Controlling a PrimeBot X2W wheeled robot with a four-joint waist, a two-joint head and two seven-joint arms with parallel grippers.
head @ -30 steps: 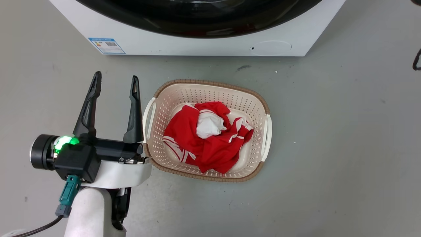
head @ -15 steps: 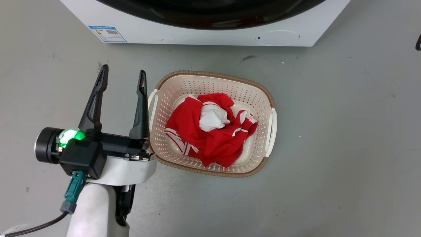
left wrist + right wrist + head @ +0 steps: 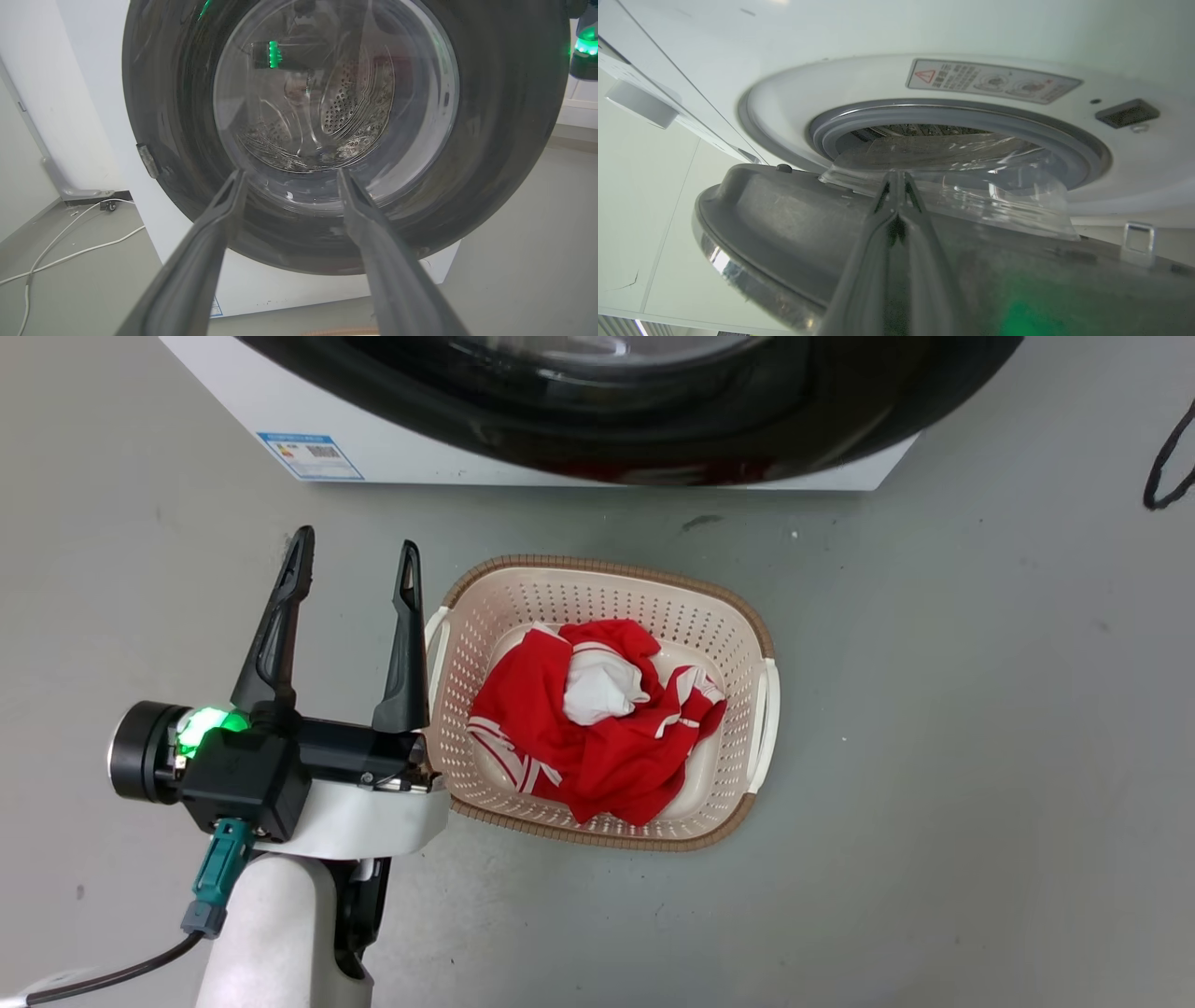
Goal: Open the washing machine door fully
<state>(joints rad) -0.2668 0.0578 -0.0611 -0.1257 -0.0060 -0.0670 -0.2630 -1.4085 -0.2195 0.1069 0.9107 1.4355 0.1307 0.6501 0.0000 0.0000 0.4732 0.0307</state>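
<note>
The washing machine door [image 3: 784, 219] stands partly swung out from the white washing machine [image 3: 859, 88], its clear, bulging glass just clear of the grey rubber ring [image 3: 952, 113]. The right pincer [image 3: 896, 175], fingers pressed together, lies against the door's dull inner face, seemingly to push it wider. The left pincer [image 3: 356, 539] hangs spread beside the perforated cream basket [image 3: 653, 607], out of the door's way.
</note>
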